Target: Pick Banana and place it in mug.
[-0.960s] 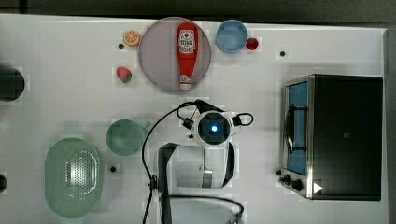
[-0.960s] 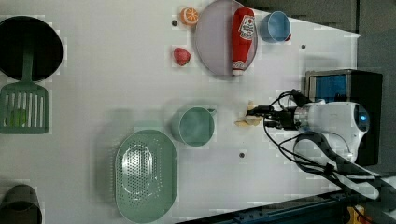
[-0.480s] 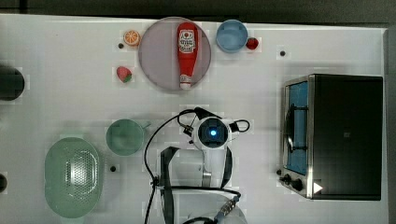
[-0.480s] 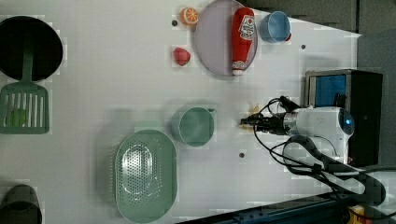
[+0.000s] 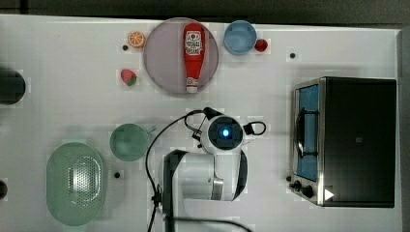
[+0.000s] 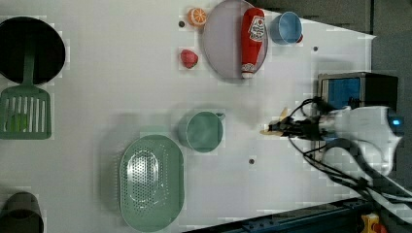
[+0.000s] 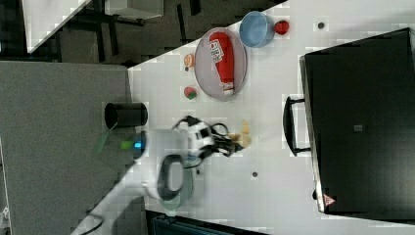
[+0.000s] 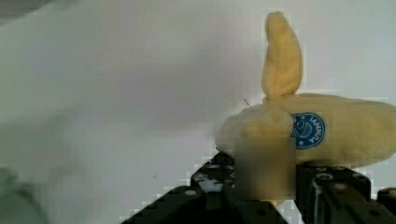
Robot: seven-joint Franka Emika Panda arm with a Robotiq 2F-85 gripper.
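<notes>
While its fingertips stay hidden, the hand (image 6: 284, 127) is clamped on the banana (image 6: 277, 124), right of the mug (image 6: 204, 131).

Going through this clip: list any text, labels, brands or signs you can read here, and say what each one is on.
None reads clearly.
Ketchup bottle: white label with dark print, too small to read.
Banana: round blue sticker with white lettering, too blurred to read.
Oven: small red triangular sign near one corner, wording unreadable.

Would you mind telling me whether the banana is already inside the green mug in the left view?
No, the banana sits at the gripper, well to the left view's right of the mug, whose inside is bare.
</notes>
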